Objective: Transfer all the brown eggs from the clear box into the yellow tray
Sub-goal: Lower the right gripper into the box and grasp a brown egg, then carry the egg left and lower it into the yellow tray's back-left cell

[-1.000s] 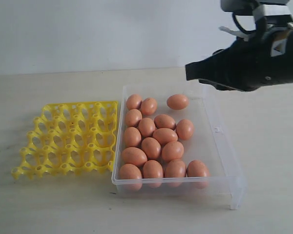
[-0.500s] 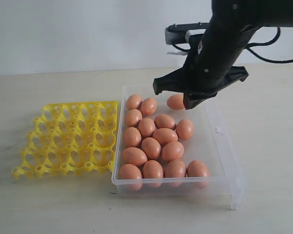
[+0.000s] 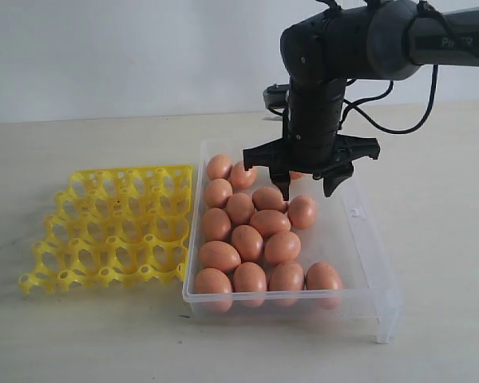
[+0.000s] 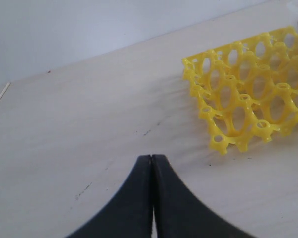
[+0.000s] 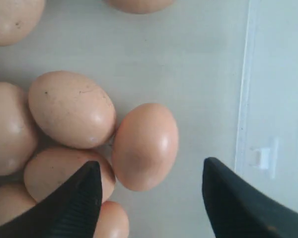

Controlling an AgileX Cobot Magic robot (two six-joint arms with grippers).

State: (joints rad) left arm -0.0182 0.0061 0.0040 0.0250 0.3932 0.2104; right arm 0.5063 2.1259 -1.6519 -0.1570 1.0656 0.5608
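Several brown eggs lie together in the clear box. The yellow tray sits left of the box with all its cups bare. My right gripper points down over the box's far half, open, its fingertips just above the eggs. In the right wrist view one egg lies between and just ahead of the open gripper, with neither finger touching it. My left gripper is shut on nothing above bare table, and a corner of the yellow tray shows beyond it.
The box's right side wall runs close beside one right fingertip. Other eggs crowd against the near one on the opposite side. The box stands on a pale tabletop with a white wall behind.
My right arm has swung in from the upper right, turned its gripper downward and lowered it over the eggs in the box. The eggs and tray have not moved.
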